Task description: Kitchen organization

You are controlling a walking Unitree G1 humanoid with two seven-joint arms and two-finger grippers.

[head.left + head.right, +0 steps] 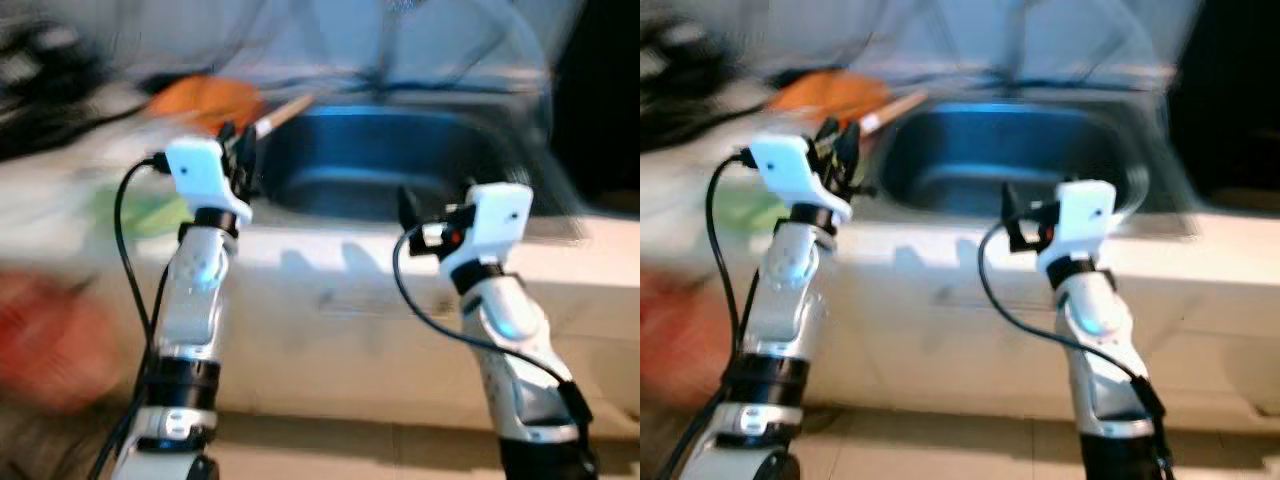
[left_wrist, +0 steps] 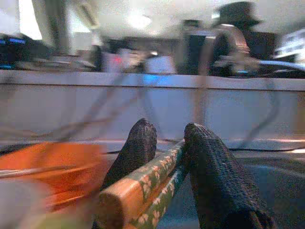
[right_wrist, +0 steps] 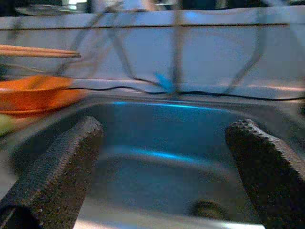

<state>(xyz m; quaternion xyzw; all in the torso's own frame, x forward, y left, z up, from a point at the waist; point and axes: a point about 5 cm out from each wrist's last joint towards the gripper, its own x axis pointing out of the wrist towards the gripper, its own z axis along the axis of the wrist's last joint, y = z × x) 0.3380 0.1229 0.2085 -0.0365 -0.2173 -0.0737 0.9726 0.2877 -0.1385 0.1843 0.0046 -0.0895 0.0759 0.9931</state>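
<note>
A pair of wooden chopsticks with a green patterned end is clamped between the two black fingers of my left gripper. In the head views the left gripper is raised at the left rim of the steel sink, and the chopsticks stick out up and to the right over the basin. My right gripper hovers at the sink's front edge, open and holding nothing. Its wrist view looks between its spread fingers into the bare basin, with the drain low down.
An orange bowl sits on the counter behind the sink's left corner. A green item lies on the counter to the left. Lower left is a blurred red shape. The white cabinet front stands close ahead.
</note>
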